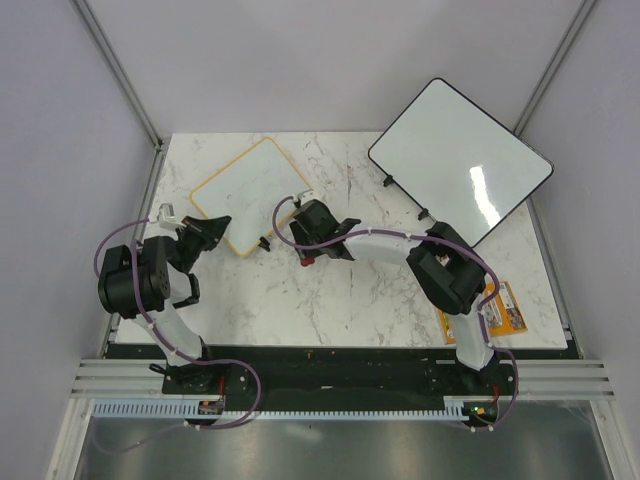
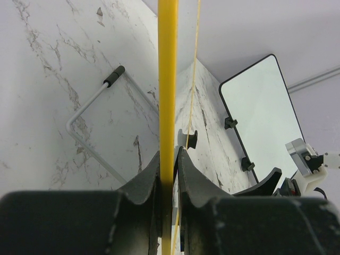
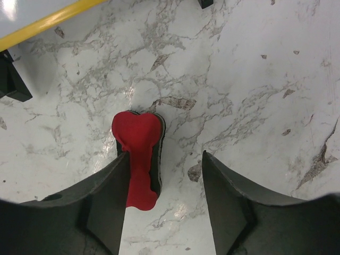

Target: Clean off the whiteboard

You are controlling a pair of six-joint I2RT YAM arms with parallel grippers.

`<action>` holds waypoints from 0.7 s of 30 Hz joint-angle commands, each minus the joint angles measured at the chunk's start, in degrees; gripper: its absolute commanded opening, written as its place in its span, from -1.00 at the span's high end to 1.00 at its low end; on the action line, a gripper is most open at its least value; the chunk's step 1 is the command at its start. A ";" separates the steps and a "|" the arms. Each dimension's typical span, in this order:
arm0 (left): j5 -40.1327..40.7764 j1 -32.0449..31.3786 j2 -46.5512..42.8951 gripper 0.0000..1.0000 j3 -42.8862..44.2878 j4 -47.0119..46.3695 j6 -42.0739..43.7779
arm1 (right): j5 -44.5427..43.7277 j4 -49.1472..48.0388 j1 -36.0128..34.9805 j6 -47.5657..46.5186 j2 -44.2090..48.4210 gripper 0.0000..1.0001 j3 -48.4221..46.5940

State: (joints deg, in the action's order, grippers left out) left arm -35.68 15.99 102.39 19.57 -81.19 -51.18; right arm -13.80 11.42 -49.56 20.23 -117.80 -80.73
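Observation:
The small yellow-framed whiteboard (image 1: 250,185) lies at the back left of the marble table. My left gripper (image 1: 213,230) is shut on its near left edge; in the left wrist view the yellow frame (image 2: 168,79) runs edge-on between the closed jaws (image 2: 170,154). A black clip (image 2: 190,139) sits at the board's edge. My right gripper (image 1: 318,248) is just right of the board, low over the table, and open (image 3: 164,164). A red eraser (image 3: 139,143) lies on the marble between the jaws, against the left finger (image 3: 106,196). It shows as a red spot in the top view (image 1: 308,261).
A larger black-framed whiteboard (image 1: 460,160) sits at the back right, overhanging the table edge; it also shows in the left wrist view (image 2: 260,117). A grey wire stand (image 2: 90,111) is under the small board. An orange card (image 1: 503,308) lies under the right arm.

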 commanded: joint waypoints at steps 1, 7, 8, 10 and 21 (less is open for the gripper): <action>0.61 -0.34 1.15 0.96 -0.15 -14.09 1.43 | 0.97 1.50 -1.59 1.13 2.48 -0.29 1.27; 0.53 -0.34 1.15 0.97 -0.06 -14.09 1.52 | -0.79 0.18 -2.21 1.74 4.51 -0.29 2.24; 0.44 -0.34 1.15 0.96 -0.06 -14.09 1.52 | -0.96 0.18 -2.29 1.83 4.94 -0.29 2.07; 0.53 -0.34 1.15 0.96 -0.06 -14.09 1.35 | -2.10 0.09 -2.47 1.48 5.21 -0.29 2.07; 0.44 -0.34 1.23 0.97 -0.06 -14.09 1.34 | -5.53 -0.35 -4.58 -0.45 7.68 -0.29 1.28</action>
State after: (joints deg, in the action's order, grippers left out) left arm -35.73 15.99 102.39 19.57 -81.19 -51.20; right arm -18.72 11.49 -53.25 20.75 -112.18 -78.78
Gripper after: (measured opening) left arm 0.182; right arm 0.645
